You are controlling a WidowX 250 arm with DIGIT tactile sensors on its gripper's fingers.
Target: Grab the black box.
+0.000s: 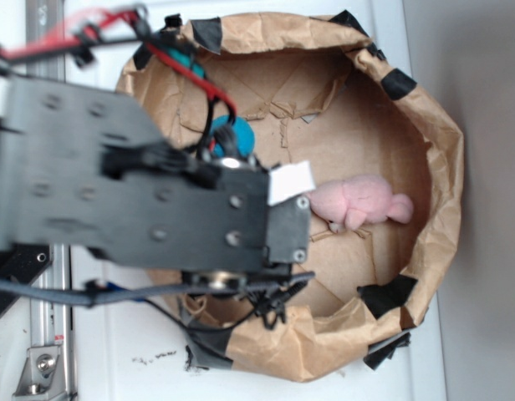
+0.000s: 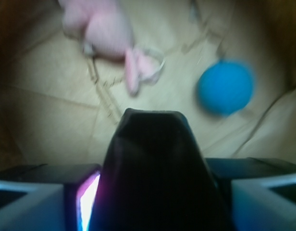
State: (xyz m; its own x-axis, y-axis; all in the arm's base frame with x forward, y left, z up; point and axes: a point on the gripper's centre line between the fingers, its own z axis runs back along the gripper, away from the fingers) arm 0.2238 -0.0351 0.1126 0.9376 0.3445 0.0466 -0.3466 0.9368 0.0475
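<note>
Exterior view: the black arm (image 1: 140,200) reaches over a brown paper basin (image 1: 433,167) that sits on the white counter (image 1: 124,359). Black tape patches (image 1: 391,294) dot the basin's rim. A pink plush toy (image 1: 362,203) lies on the basin floor toward its right side. A blue ball (image 1: 237,132) lies in the basin's upper left part, half covered by the arm and a red cable (image 1: 191,75). A white tag (image 1: 291,182) sits on the arm's end, over the basin's middle.

The wrist view is blurred. It shows the toy (image 2: 102,31) and the ball (image 2: 226,86) on the basin floor (image 2: 52,115), well apart. A dark shape (image 2: 153,173) fills the lower middle. I cannot tell whether it is the fingers or the black box, so the state of the fingers and the box's place in the basin cannot be told.
</note>
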